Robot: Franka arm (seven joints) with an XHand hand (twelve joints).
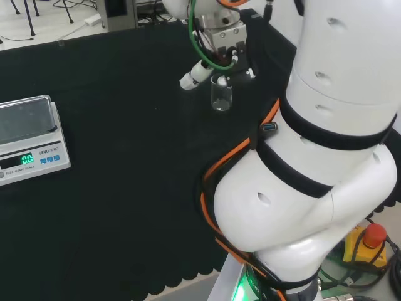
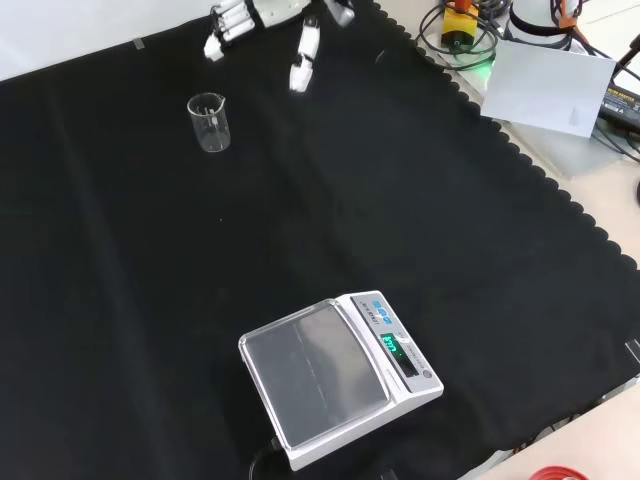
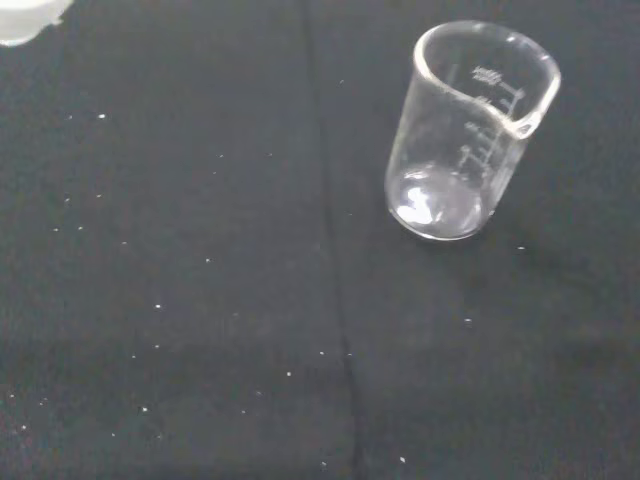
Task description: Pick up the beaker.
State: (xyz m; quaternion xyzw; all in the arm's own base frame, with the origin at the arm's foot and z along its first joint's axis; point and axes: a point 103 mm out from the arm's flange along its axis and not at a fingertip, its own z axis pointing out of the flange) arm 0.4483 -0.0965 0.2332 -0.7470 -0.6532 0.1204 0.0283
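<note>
Fingers [image 2: 301,58] of the hand [image 2: 262,14] hung straight and empty at the frame's top, so a clumsy reach could knock the upright glass beaker [image 2: 209,122] over.

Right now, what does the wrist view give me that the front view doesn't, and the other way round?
Wrist view alone: the beaker's printed scale, pouring lip and bare bottom, so it looks empty. Front view alone: the hand at the top edge, fingers straight, apart from the beaker, and the scale nearer the camera. Both: the beaker upright on the black cloth.
</note>
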